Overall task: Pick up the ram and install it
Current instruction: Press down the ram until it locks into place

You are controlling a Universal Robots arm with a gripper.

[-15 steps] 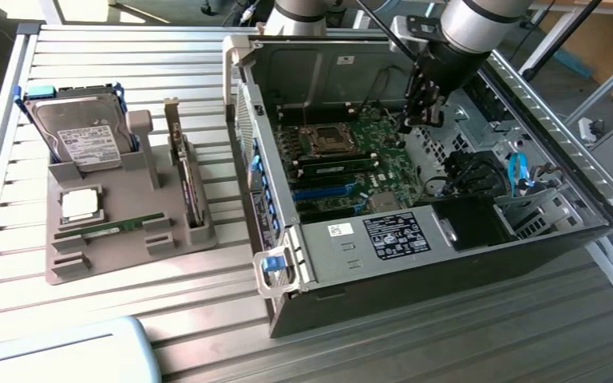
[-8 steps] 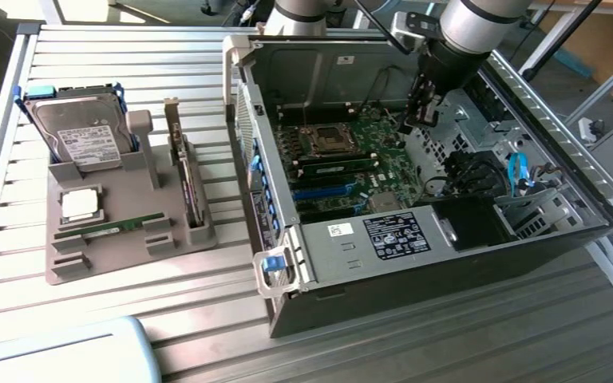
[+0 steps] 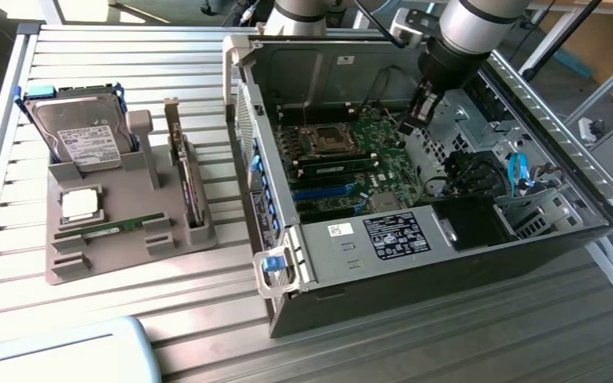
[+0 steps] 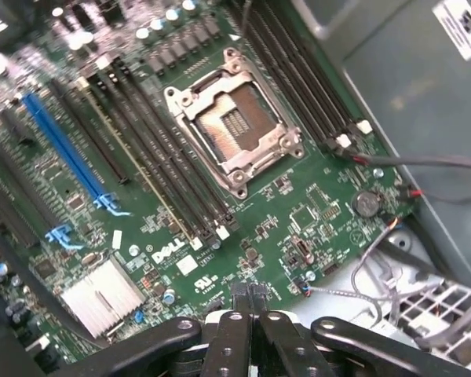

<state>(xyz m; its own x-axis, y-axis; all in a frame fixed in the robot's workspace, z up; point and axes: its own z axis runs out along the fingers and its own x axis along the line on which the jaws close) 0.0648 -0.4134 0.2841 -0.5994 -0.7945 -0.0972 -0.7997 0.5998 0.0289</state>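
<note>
The thin green ram stick is seen lying in the grey holder tray at the exterior view's left. The black jaws, pressed together and empty, are held over the green motherboard; they should be spread before the grasp.

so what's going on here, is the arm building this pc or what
Sort of. One robot arm has its gripper inside the open computer case, above the motherboard near the empty processor socket. The fingers are closed together with nothing between them. The ram lies in the grey holder tray on the table beside the case, next to a hard drive, so it hasn't been picked up or installed.
</note>
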